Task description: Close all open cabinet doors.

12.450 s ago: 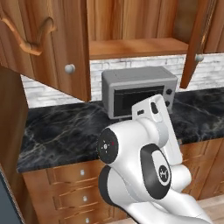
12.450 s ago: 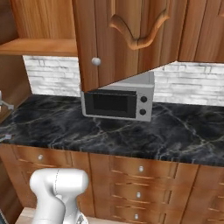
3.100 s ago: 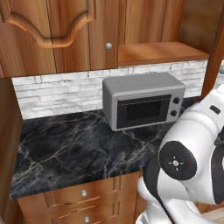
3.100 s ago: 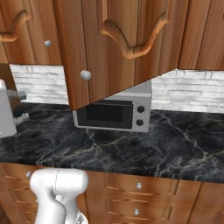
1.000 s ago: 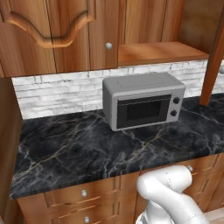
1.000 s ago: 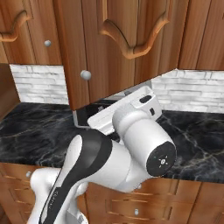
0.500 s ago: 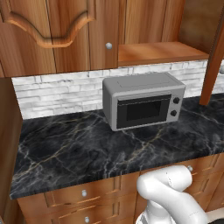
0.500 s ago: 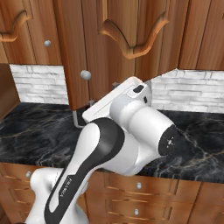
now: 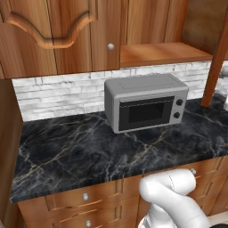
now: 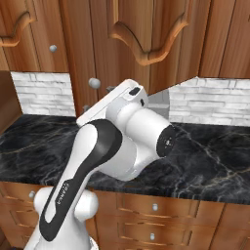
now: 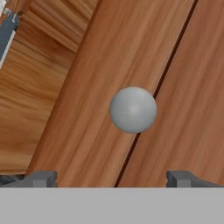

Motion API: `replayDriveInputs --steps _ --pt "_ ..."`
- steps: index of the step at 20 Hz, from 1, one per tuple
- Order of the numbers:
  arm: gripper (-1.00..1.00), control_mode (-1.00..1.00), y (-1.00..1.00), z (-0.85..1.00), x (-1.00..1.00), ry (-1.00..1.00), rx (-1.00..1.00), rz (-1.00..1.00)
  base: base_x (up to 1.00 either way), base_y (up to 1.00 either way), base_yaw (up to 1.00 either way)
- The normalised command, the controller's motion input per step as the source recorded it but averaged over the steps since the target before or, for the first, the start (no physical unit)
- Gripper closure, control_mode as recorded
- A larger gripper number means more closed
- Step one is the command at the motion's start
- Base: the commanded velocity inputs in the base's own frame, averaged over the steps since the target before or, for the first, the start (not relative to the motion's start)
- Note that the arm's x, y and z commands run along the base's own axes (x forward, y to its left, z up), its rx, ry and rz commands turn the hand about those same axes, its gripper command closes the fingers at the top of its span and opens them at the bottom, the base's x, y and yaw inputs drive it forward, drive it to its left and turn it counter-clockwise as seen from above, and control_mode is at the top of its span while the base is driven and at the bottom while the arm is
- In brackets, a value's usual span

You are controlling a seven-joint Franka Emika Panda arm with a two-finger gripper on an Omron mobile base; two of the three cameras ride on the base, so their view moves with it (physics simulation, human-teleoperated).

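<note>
An open cabinet door (image 10: 161, 29) hangs out over the counter, its round silver knob (image 10: 94, 83) near its lower left corner. In the right base view my white arm rises in front of it, with the hand just right of that knob. In the hand view the knob (image 11: 133, 109) sits centred on the door's wood (image 11: 78, 96), a little beyond my gripper (image 11: 113, 178). The gripper is open, its fingertips (image 11: 41, 178) wide to either side and holding nothing. From the left base view the same door (image 9: 218, 58) shows edge-on at the right, beside a closed door (image 9: 89, 31).
A grey microwave (image 9: 147, 107) stands on the black marble counter (image 9: 71, 156) under an open shelf (image 9: 164, 53). Drawer fronts (image 10: 161, 210) with silver knobs run below the counter. Another closed door's knob (image 10: 52, 48) is at the upper left.
In the right base view my arm has swung up and left, bringing the hand closer to the open door's knob. The door has moved slightly; the microwave stays put.
</note>
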Motion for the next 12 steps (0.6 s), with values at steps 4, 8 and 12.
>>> replayDriveInputs --steps 4,8,12 --pt "-1.0 -1.0 0.44 0.0 0.35 0.0 0.03 0.04 0.0 0.0 0.0" --pt "-1.0 -1.0 0.41 0.0 0.39 0.0 0.04 0.03 0.0 0.0 0.0" --pt "-1.0 -1.0 0.42 0.0 0.4 0.0 0.04 0.01 0.0 0.0 0.0"
